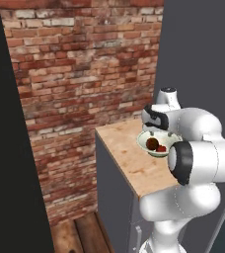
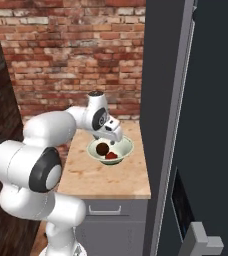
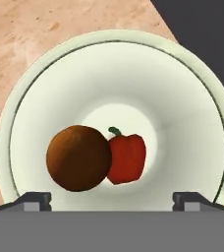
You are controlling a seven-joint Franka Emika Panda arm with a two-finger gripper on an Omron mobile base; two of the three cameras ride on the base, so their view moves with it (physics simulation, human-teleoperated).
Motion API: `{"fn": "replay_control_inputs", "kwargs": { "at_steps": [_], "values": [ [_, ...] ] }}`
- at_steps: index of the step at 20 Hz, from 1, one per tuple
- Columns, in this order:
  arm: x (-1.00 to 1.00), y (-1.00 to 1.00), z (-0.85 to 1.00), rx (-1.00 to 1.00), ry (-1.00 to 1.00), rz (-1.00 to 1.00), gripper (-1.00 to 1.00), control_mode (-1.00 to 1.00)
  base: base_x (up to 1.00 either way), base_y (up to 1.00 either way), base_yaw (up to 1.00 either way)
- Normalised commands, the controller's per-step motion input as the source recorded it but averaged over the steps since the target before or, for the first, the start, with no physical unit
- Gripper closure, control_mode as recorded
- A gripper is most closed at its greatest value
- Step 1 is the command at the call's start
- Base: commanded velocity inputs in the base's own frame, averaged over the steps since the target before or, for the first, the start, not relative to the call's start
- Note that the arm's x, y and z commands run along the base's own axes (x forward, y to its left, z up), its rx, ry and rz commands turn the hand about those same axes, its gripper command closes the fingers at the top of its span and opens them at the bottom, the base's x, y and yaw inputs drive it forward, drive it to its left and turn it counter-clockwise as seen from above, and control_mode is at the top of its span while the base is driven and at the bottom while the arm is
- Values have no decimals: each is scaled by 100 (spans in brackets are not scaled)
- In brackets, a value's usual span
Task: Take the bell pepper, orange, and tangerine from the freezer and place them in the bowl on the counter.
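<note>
The pale bowl [image 3: 192,64] stands on the wooden counter [image 3: 30,44]. Inside it, a round orange-brown fruit [image 3: 78,158] touches the small red bell pepper [image 3: 128,157]. I cannot tell if that fruit is the orange or the tangerine. My gripper [image 3: 111,201] hangs straight over the bowl, open, its fingertips [image 3: 35,199] wide apart with nothing between them. From the base, the gripper [image 2: 113,137] sits just above the bowl [image 2: 128,145], the fruit [image 2: 102,148] and the pepper [image 2: 111,155]. The left base view has the bowl [image 1: 145,143] mostly in sight beside my arm. The freezer [image 2: 166,100] stands right of the counter.
The counter [image 2: 86,175] tops a low grey cabinet with a bar handle [image 2: 105,209]. A brick wall [image 1: 85,74] runs behind it. The freezer's dark door [image 2: 216,125] hangs open at the right, close to the counter's edge. A dark panel [image 1: 6,148] borders the left.
</note>
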Motion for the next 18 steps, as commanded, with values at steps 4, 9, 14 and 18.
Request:
{"fn": "replay_control_inputs", "kwargs": {
  "at_steps": [4,9,14,18],
  "values": [
    [-28,11,92,0,-4,0,-100,-100,0,0,0],
    [-64,31,100,0,-10,8,-100,-100,0,0,0],
    [-74,77,85,0,-12,24,-100,-100,0,0,0],
    [-95,59,46,0,-30,38,-100,-100,0,0,0]
  ]
}}
